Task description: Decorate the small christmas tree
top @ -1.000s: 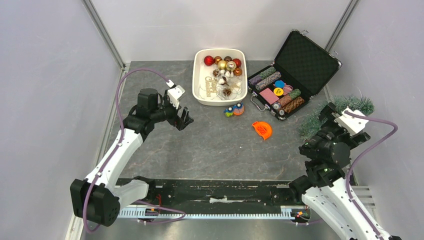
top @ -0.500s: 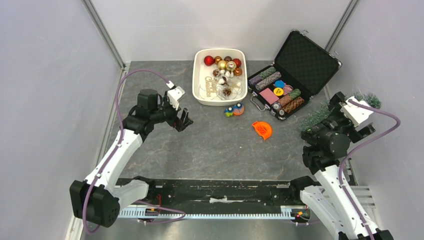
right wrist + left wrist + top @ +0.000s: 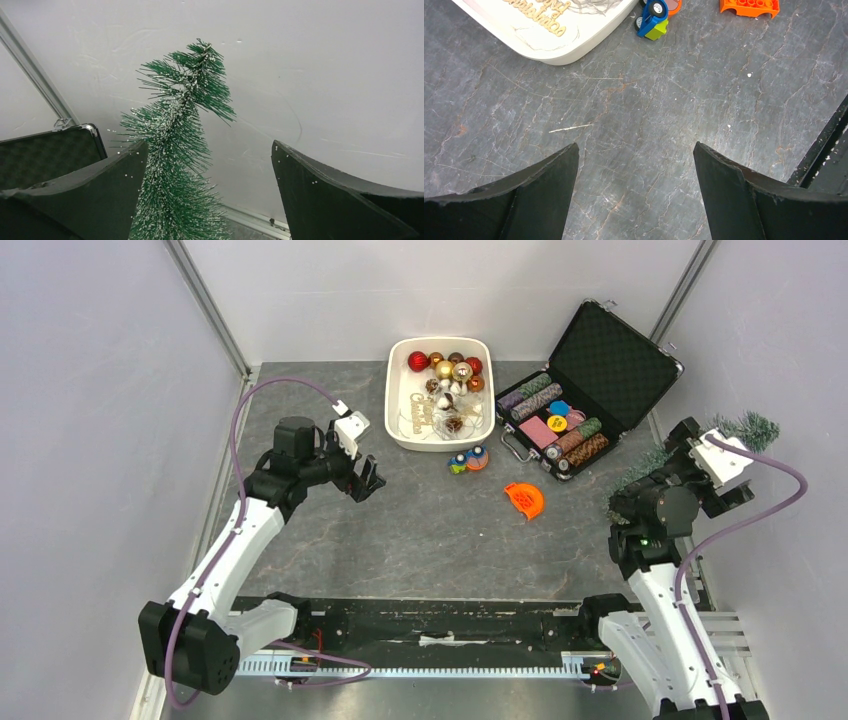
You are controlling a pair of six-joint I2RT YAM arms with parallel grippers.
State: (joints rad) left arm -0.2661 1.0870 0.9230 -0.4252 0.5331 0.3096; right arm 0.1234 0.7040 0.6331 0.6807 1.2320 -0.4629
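Claws: your left claw (image 3: pixel 635 146) hangs jaws apart above the worktop (image 3: pixel 659 100). Your right claw (image 3: pixel 209 145), jaws also apart, straddles the small christmas tree (image 3: pixel 172 165), which is tilted at the worktop's right edge with its needles brushing one finger (image 3: pixel 100 195).

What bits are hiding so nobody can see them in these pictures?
- Tree base: top view, right arm covers it; right wrist view, bottom edge cuts it off.
- Sign in tray: left wrist view, top edge cuts it; top view, too small to read.
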